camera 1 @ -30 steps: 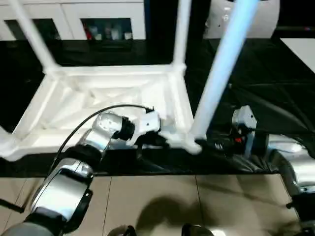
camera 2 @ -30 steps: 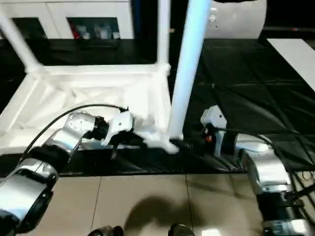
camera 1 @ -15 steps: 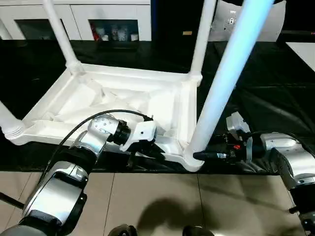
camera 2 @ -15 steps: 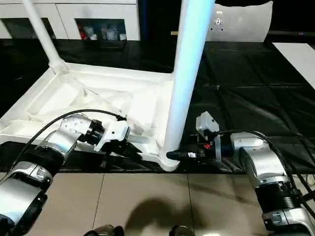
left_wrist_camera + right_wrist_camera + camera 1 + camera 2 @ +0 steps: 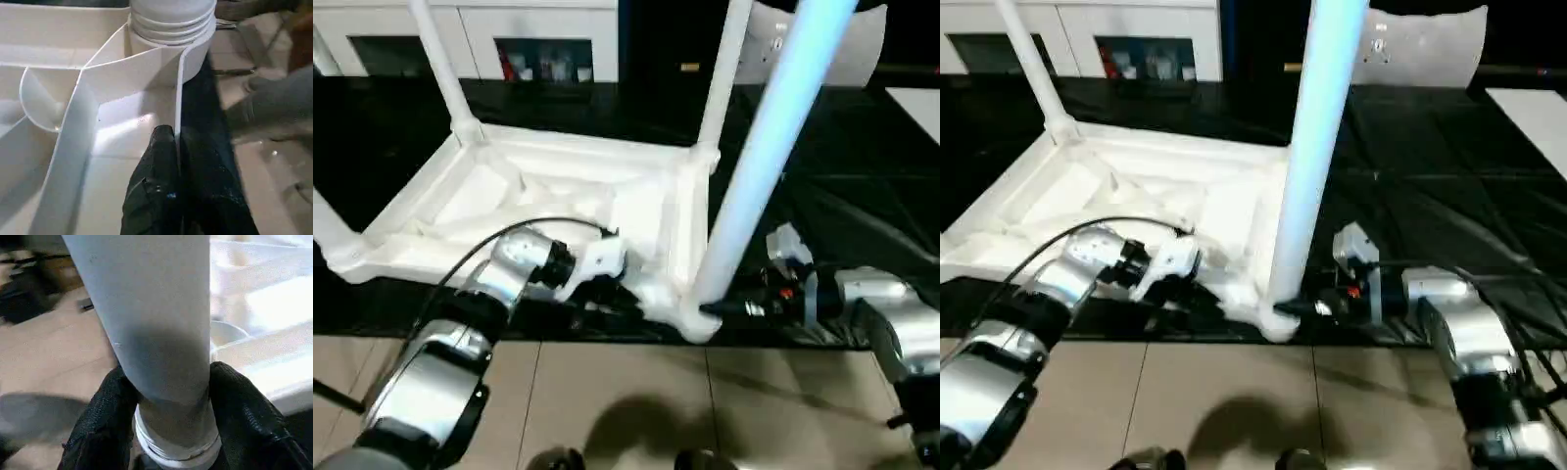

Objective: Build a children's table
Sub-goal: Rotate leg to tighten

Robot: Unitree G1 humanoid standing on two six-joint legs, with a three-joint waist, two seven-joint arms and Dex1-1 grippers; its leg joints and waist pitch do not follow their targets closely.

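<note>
The children's table lies upside down on the black padded surface, its white ribbed top (image 5: 558, 196) facing up. Two legs (image 5: 445, 73) stand in the far sockets, and a third rises at the near left (image 5: 331, 230). The thick near-right leg (image 5: 759, 166) stands in its corner socket (image 5: 171, 24). My left gripper (image 5: 177, 137) is shut on the thin near rim wall of the top, just beside that socket. My right gripper (image 5: 166, 382) is shut around the near-right leg's base, one black finger (image 5: 110, 406) on each side; from the head it sits at the corner (image 5: 720, 308).
The work surface's front edge runs just under both grippers, with tiled floor (image 5: 636, 401) below it. White cabinets (image 5: 538, 39) stand at the back and a white object (image 5: 1420, 44) at the back right. A black cable (image 5: 489, 245) arches over my left forearm.
My right gripper's fingers have closed in on the base of the near-right leg. The left gripper keeps its hold on the rim. The head view has shifted.
</note>
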